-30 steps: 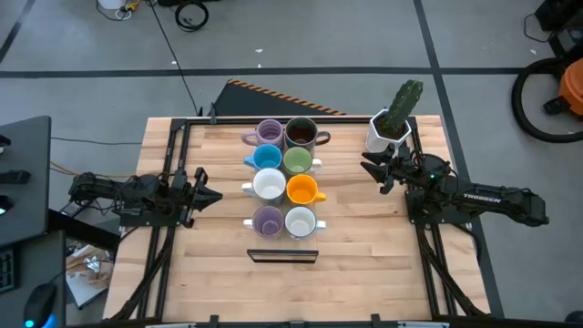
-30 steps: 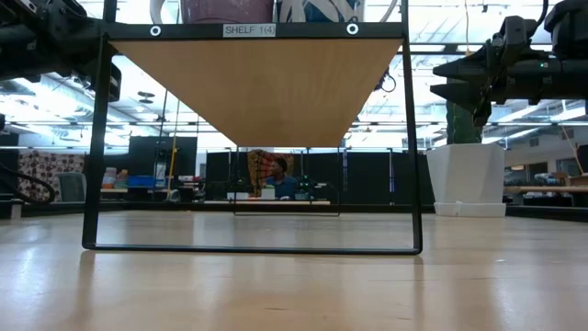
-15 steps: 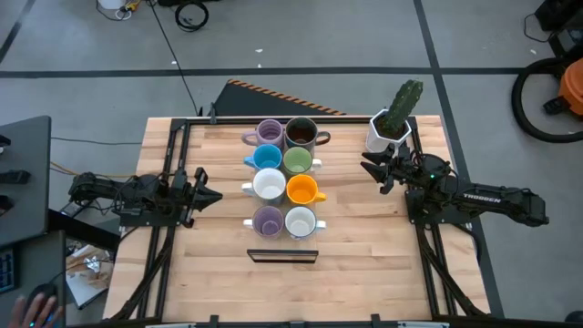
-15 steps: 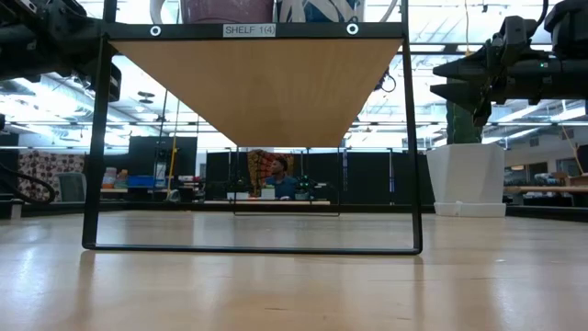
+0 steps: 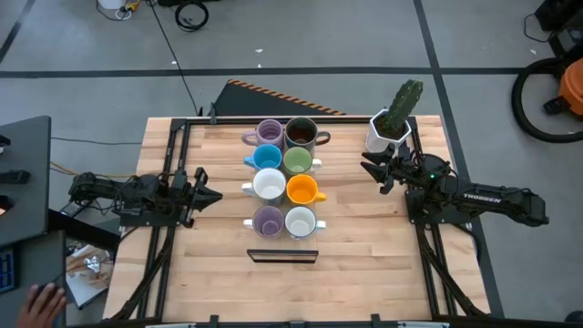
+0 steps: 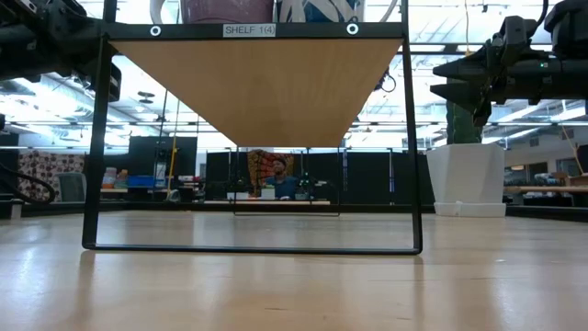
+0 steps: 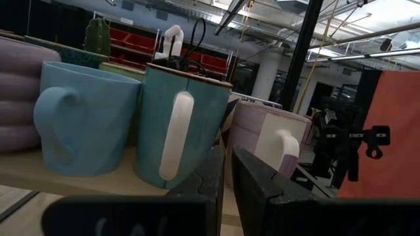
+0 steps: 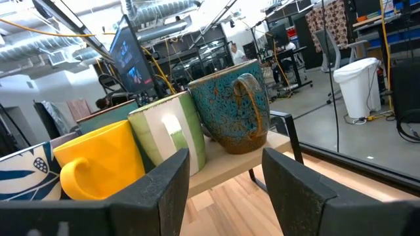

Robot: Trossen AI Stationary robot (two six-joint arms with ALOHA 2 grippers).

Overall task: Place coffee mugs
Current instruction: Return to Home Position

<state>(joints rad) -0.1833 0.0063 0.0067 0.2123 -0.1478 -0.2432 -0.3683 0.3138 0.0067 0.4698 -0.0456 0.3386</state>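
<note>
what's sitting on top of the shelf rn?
Eight mugs, two columns of four. Left-arm side: purple mug, blue mug, teal-and-white mug, second purple mug. Right-arm side: dark brown mug, green mug, orange mug, patterned white mug. From above they hide most of the shelf board.

Robotics lab, exposed ceiling ducts (image 8: 85, 39), monitors (image 8: 131, 59), red storage bins (image 7: 141, 49)

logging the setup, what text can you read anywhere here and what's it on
"SHELF 1(4)": white label on the front edge of the shelf, low view.
"TROSSEN": white lettering on the right arm, high view.
The monitor in the right wrist view is too blurred to read.
</note>
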